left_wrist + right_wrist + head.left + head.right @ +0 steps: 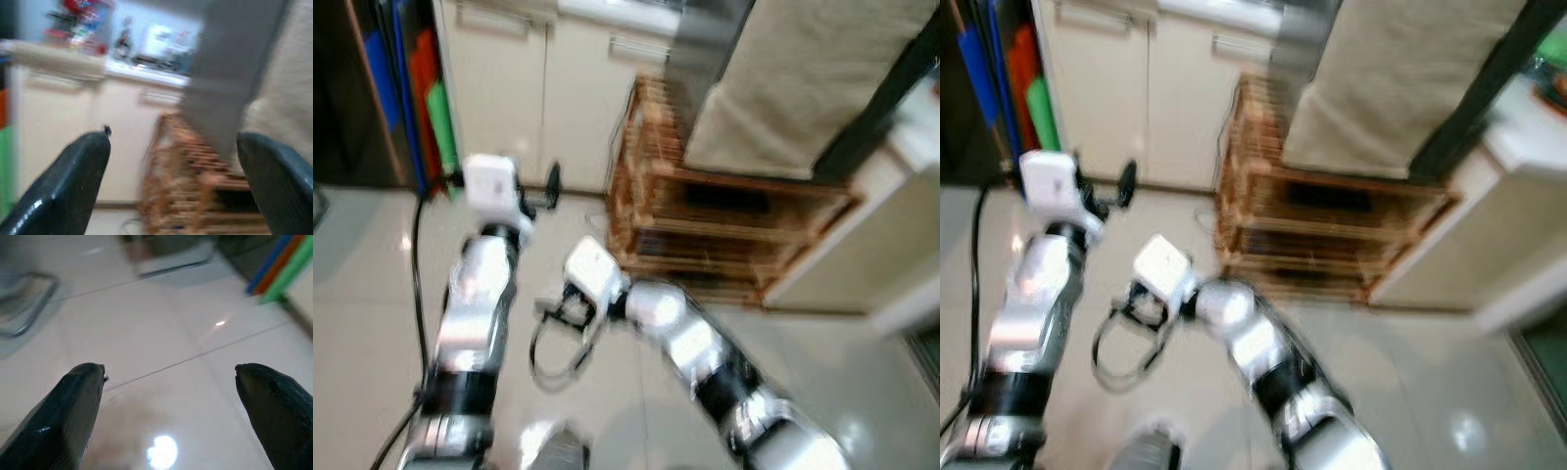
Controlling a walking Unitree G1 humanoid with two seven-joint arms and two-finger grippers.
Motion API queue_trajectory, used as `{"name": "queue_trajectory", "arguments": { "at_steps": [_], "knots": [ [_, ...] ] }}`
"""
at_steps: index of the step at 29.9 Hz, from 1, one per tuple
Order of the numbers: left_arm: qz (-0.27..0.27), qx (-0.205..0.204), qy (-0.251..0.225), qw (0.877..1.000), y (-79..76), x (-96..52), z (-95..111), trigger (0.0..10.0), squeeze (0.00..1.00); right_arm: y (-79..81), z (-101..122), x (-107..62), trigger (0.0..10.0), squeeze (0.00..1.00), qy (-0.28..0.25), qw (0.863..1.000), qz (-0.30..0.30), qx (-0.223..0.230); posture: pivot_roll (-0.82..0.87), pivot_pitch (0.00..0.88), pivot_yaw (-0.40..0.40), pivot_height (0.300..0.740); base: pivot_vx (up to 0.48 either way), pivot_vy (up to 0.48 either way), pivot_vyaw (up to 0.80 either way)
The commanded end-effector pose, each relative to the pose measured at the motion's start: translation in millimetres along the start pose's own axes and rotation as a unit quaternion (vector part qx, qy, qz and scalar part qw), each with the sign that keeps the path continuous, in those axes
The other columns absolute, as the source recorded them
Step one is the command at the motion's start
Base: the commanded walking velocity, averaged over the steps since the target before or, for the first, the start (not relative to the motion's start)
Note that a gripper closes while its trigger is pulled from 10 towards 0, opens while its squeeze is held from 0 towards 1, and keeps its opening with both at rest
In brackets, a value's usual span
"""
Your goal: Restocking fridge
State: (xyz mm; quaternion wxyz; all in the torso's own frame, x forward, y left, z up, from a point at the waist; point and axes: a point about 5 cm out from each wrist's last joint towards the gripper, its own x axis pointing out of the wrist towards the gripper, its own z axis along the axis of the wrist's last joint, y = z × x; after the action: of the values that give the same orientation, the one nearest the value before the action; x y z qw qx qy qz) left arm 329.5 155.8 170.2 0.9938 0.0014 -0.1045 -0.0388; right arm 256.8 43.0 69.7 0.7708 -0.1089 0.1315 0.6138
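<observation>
Motion blur smears the wooden rack point(705, 230); both end effectors spread, empty.

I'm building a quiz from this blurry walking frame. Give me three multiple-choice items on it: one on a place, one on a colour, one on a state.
1. Where does the wooden rack stand?
A. On the tiled floor, before the pale cabinets
B. On a countertop
C. Inside an open fridge

2. Which colours are the upright things at the robot's far left?
A. Black, white and grey
B. Blue, orange-red and green
C. Yellow, pink and purple

3. How do the left gripper and right gripper stand?
A. Both shut on bottles
B. Left open, right shut on a box
C. Both open, holding nothing

Answers:
1. A, the eye views show the rack's base on the floor with the cabinets behind it.
2. B, those three colours stand side by side.
3. C, in each wrist view the black fingers are wide apart with nothing between.
</observation>
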Motion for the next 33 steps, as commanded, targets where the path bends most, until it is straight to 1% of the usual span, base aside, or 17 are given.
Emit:
{"name": "queue_trajectory", "arguments": {
  "at_steps": [1,3,7,10,13,15,17,18,19,21,23,25,27,28,29,32,33],
  "knots": [
    [-0.009,-0.004,-0.018,1.0,-12.6,4.8,8.5,10.0,0.0,-11.5,7.6,-8.4,10.0,0.0,0.002,1.0,-0.004,-0.029,0.18,0.0,-0.198,0.74,0.446,0.0,0.0],
    [-0.006,0.002,-0.022,1.0,-10.0,5.5,11.0,10.0,0.0,-21.9,11.1,-12.6,10.0,0.0,-0.003,0.999,-0.029,-0.042,0.17,0.0,-0.205,0.74,0.442,0.0,0.0],
    [-0.004,-0.004,-0.02,1.0,-8.7,9.2,12.8,10.0,0.0,-36.6,15.8,-22.3,10.0,0.0,-0.025,0.998,-0.052,-0.035,0.14,0.0,-0.182,0.74,0.442,0.0,0.0],
    [-0.019,-0.023,-0.014,0.999,-17.9,13.1,11.9,10.0,0.0,-45.0,12.4,-32.9,10.0,0.0,-0.027,0.995,-0.096,-0.027,0.12,0.0,-0.156,0.74,0.44,0.0,0.0],
    [-0.038,-0.031,-0.008,0.999,-25.6,14.7,10.4,10.0,0.0,-61.9,5.0,-50.3,10.0,0.0,0.008,0.989,-0.138,-0.06,0.1,0.0,-0.131,0.74,0.431,0.0,0.0],
    [-0.046,-0.035,-0.003,0.998,-28.4,14.1,8.9,10.0,0.0,-60.1,-1.4,-56.2,10.0,0.0,0.018,0.99,-0.127,-0.065,0.09,0.0,-0.122,0.74,0.431,0.0,0.0],
    [-0.056,-0.027,0.007,0.998,-33.2,12.9,4.6,10.0,0.0,-67.9,-3.0,-68.3,10.0,0.0,-0.003,0.987,-0.16,-0.031,0.08,0.0,-0.111,0.74,0.416,0.0,0.0],
    [-0.061,-0.014,0.017,0.998,-37.2,11.9,0.8,10.0,0.0,-76.6,0.7,-79.3,10.0,0.0,-0.037,0.979,-0.199,0.009,0.08,0.0,-0.105,0.74,0.0,0.0,0.0],
    [-0.061,-0.014,0.017,0.998,-37.2,11.9,0.8,10.0,0.0,-76.6,0.7,-79.3,10.0,0.0,-0.037,0.979,-0.199,0.009,0.08,0.0,-0.105,0.74,0.0,0.0,0.0],
    [-0.067,0.002,0.031,0.997,-39.8,10.8,-3.5,10.0,0.0,-85.3,3.7,-89.0,10.0,0.0,-0.063,0.967,-0.242,0.056,0.07,0.0,-0.098,0.74,0.0,0.0,0.0],
    [-0.076,0.001,0.044,0.996,-42.7,9.4,-8.4,10.0,0.0,-95.1,6.8,-109.5,10.0,0.0,-0.09,0.944,-0.307,0.077,0.07,0.0,-0.087,0.74,0.0,0.0,0.0],
    [-0.083,0.003,0.057,0.995,-43.8,7.6,-13.1,10.0,0.0,-99.0,5.5,-128.1,10.0,0.0,-0.114,0.922,-0.355,0.106,0.05,0.0,-0.064,0.74,0.0,0.0,0.0],
    [-0.095,0.002,0.06,0.994,-45.8,6.1,-14.1,10.0,0.0,-99.9,0.4,-141.5,10.0,0.0,-0.121,0.905,-0.39,0.118,0.05,0.0,-0.042,0.74,0.0,0.0,0.0],
    [-0.095,0.002,0.06,0.994,-45.8,6.1,-14.1,10.0,0.0,-99.9,0.4,-141.5,10.0,0.0,-0.121,0.905,-0.39,0.118,0.05,0.0,-0.042,0.74,0.0,0.0,0.0],
    [-0.106,-0.004,0.059,0.993,-48.5,5.4,-13.3,10.0,0.0,-100.5,-3.2,-149.7,10.0,0.0,-0.122,0.893,-0.417,0.117,0.04,0.0,-0.024,0.74,0.0,0.0,0.0],
    [-0.119,-0.02,0.058,0.991,-52.3,6.5,-11.5,10.0,0.0,-103.8,2.7,-157.4,10.0,0.0,-0.109,0.876,-0.467,0.053,0.03,0.0,-0.007,0.74,0.0,0.0,0.0],
    [-0.119,-0.02,0.058,0.991,-52.3,6.5,-11.5,10.0,0.0,-103.8,2.7,-157.4,10.0,0.0,-0.109,0.876,-0.467,0.053,0.03,0.0,-0.007,0.74,0.0,0.0,0.0]
  ]
}}
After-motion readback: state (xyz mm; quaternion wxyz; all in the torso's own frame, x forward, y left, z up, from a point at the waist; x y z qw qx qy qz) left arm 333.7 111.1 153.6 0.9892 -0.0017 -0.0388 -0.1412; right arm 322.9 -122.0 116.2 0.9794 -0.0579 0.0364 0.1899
